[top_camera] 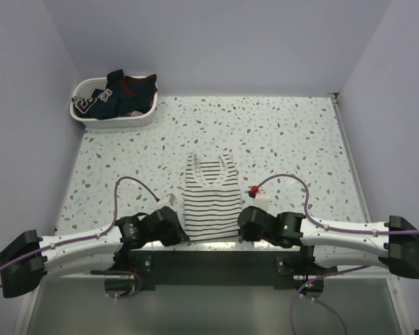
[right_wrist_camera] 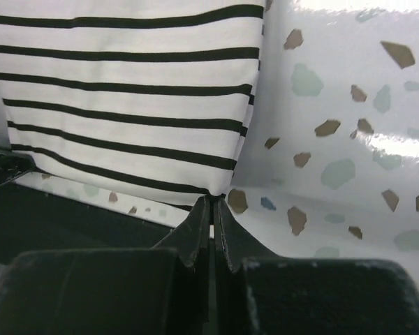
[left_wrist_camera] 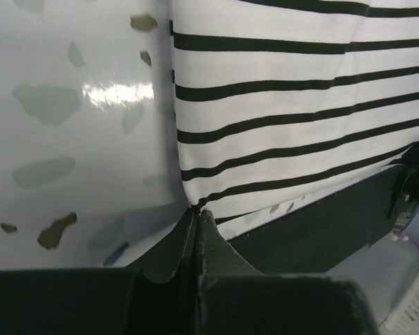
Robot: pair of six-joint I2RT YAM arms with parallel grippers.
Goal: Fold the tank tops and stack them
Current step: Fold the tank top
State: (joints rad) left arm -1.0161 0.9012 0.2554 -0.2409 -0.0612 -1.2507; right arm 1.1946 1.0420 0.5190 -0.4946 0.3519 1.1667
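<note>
A white striped tank top (top_camera: pixel 211 199) with thin dark horizontal stripes is laid flat at the lower centre of the overhead view. It rests on a glossy pale tabletop (top_camera: pixel 300 139) speckled with brown, grey and bluish chips. Its scooped neck and narrow straps are pointed toward the top of the frame, and its hem is lined up with the near edge. In that view both hem corners are hidden by the black wrist housings. In the left wrist view the left pincer (left_wrist_camera: pixel 197 218) is seen with its fingers pressed together on the hem corner at the garment's left side. The soft fabric is drawn to a small peak at the tips, and only dark, tapered, blurred finger outlines are shown along the bottom of the frame. In the right wrist view the right pincer (right_wrist_camera: pixel 213 204) is clamped in the same way on the opposite hem corner, with only a thin slit visible between the fingers. At the upper left of the overhead view a white woven basket (top_camera: pixel 119 120) is set in the corner. A crumpled navy tank top (top_camera: pixel 119 87) with red trim is heaped in it, and whatever lies beneath cannot be made out. Thin purple cables (top_camera: pixel 129 179) are looped above each arm.
</note>
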